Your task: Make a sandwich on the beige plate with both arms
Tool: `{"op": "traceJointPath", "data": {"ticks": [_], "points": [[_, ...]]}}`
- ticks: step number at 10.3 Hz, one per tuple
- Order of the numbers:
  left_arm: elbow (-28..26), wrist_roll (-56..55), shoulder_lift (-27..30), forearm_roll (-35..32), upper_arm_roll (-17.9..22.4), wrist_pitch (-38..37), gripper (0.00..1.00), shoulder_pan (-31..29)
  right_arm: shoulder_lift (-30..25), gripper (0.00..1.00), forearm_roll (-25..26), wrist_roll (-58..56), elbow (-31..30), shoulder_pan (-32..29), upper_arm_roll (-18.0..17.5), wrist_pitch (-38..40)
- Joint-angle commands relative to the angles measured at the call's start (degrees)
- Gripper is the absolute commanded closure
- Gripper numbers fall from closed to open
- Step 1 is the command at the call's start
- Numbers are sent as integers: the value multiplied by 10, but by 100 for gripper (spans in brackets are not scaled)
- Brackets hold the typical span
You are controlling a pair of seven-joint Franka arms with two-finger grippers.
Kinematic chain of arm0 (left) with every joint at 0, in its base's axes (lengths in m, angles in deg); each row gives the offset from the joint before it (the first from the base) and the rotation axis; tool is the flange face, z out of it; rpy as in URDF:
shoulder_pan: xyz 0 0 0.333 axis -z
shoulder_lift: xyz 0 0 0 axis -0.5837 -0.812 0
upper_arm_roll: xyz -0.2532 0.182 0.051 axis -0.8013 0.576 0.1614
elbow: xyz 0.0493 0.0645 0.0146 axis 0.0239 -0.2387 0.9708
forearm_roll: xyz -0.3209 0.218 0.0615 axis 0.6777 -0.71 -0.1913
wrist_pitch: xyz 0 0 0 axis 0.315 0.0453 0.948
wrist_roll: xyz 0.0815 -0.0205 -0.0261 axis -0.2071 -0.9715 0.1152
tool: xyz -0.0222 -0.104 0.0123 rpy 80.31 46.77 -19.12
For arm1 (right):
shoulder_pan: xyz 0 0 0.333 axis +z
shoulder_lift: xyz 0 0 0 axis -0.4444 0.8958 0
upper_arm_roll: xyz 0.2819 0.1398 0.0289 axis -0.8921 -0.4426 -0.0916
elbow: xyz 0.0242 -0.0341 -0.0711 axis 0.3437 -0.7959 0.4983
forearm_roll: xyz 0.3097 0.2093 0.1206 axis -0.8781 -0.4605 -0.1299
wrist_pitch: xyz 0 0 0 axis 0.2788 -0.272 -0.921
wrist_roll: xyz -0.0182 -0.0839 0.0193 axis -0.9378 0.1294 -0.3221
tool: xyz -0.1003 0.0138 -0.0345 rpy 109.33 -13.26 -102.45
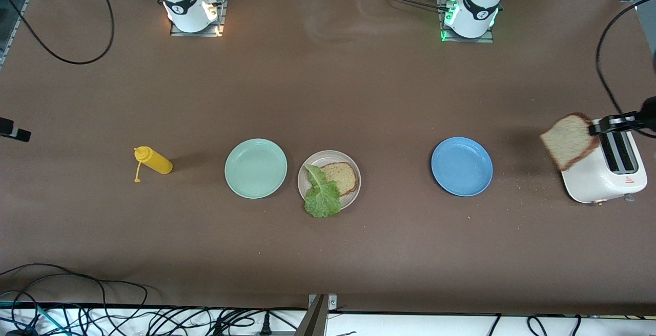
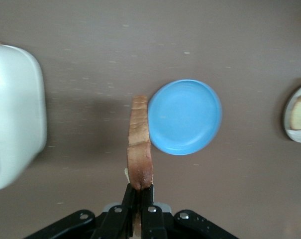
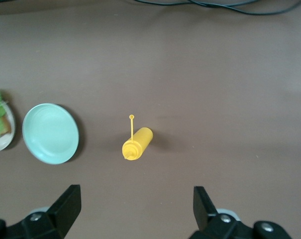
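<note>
Step in hand: top slice transfer. Left end effector [image 2: 138, 195] grips bread [image 1: 570, 141] above toaster [image 1: 605, 172]. Right end effector [image 3: 135, 204] waits spread over mustard bottle [image 3: 137, 144]. Next: carry bread onto empty blue plate, left of toaster.

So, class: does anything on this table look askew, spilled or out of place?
Yes. The lettuce leaf hangs over the beige plate rim onto the table. The yellow mustard bottle stands upright. Crumbs are scattered near the toaster.
</note>
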Motion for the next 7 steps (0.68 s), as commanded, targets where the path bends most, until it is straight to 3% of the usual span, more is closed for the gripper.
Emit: {"op": "traceJointPath", "data": {"ticks": [1,3,4,6,7], "points": [[2,-16,-22,90,-3,-11,100,22,-84,0,97,88,-129,-40,-101,-45],[2,-20,-50,163,-3,-10,100,39,-179,0,115,92,-327,-51,-141,-202],[2,-23,-56,181,-5,-9,100,42,-203,0,130,89,-373,-52,-151,-226],[1,-26,-76,259,-7,-8,100,49,-226,0,218,76,-370,-53,-178,-193],[1,-24,-90,304,-8,-8,100,55,-236,0,228,75,-369,-53,-183,-190]]}}
